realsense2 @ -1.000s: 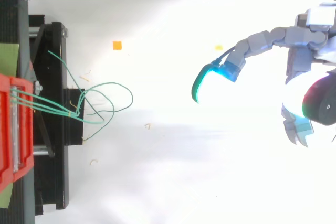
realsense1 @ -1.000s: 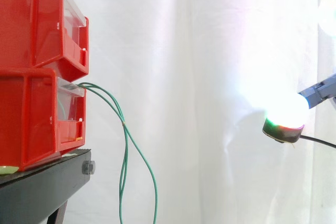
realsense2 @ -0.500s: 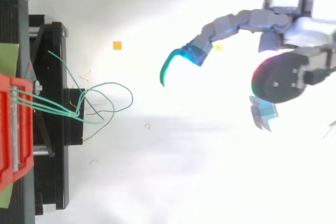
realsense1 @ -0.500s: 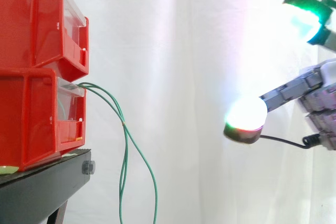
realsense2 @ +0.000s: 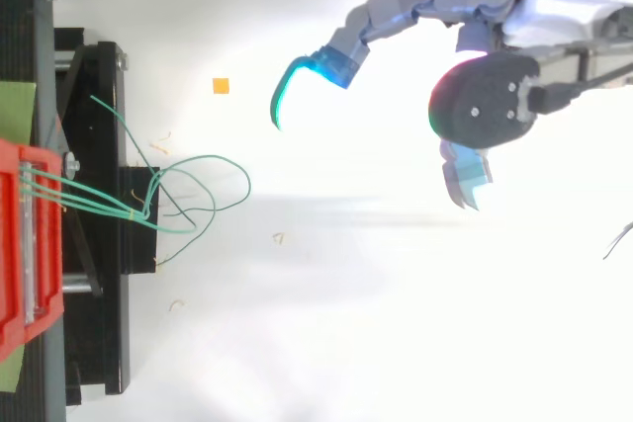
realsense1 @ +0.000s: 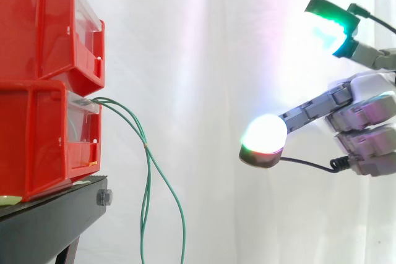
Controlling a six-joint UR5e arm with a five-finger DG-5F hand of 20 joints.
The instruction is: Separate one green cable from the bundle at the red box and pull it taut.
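Dangling green cables (realsense1: 148, 162), lower ends cut off.

Black stand (realsense1: 49, 222) before white curtain (realsense1: 216, 60); small orange scrap (realsense2: 221, 86), perhaps tape.

green cables (realsense1: 148, 174) run off the side view's bottom edge; red bins (realsense1: 37, 134) cropped left; hand (realsense1: 371, 112) cropped right.

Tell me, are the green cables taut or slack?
Slack: the cables sag from the lower red bin in loose loops, apart from the hand.
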